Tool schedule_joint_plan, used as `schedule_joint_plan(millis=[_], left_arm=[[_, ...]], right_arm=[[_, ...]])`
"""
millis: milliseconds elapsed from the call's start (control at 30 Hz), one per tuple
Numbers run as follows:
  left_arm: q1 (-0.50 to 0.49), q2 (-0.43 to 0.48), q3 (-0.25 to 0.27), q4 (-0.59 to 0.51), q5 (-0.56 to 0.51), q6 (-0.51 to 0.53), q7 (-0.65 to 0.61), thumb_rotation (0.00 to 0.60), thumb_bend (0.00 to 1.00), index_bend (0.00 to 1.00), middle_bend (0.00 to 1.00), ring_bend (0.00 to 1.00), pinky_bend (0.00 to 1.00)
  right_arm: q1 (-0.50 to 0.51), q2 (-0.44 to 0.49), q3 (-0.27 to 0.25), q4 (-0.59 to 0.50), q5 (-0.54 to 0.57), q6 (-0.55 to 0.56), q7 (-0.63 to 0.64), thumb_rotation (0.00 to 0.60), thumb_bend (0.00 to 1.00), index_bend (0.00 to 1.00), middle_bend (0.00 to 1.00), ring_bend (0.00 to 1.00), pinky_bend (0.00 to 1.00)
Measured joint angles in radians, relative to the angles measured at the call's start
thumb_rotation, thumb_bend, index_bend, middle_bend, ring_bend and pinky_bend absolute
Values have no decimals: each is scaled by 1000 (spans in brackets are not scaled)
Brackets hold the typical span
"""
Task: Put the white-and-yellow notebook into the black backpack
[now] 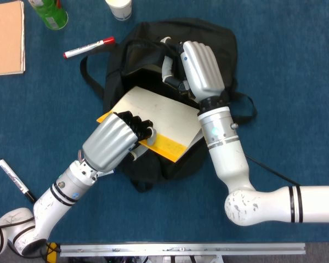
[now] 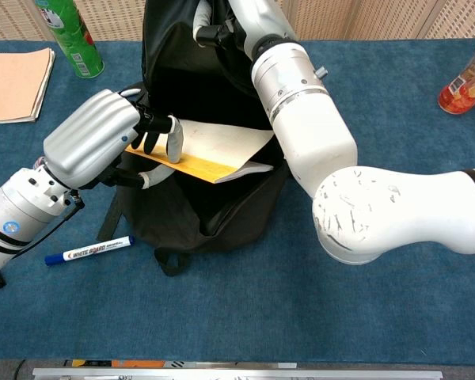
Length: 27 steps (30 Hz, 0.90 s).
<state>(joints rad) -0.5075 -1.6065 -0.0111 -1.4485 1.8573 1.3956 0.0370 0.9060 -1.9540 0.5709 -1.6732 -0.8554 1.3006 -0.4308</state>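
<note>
The white-and-yellow notebook lies tilted across the open mouth of the black backpack, its far edge dipping inside. My left hand grips the notebook's near yellow edge, fingers on top and thumb beneath. My right hand holds the backpack's upper rim, lifting the opening. The notebook's far corner is hidden behind the right arm in the chest view.
A red-capped marker lies left of the backpack. A blue whiteboard marker and a black pen lie near the left arm. A tan notebook, green bottle, white cup and an orange bottle stand around the edges.
</note>
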Motion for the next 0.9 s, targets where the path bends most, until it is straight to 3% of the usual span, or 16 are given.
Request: schedule_joint_plan(millis=[200,533,900], left_arm=[[1,-19,4,34,-26,-8,-8,600,330,737,724,642,680],[-27,-83,-64,49,-84,-7,3,600,331,739,725,642,680],[-47,-169,-78,161,-142,-46,49,600,331,740,725,642,680]], right_arm=[[3,1,-5,-8,3,5,5,600,734,590,527,476,775],[5,-2,-7,-51,23,11,10,600,732,590,527,476,775],[3,13,-5,-91,37,23,12,600,733,590,527,478,775]])
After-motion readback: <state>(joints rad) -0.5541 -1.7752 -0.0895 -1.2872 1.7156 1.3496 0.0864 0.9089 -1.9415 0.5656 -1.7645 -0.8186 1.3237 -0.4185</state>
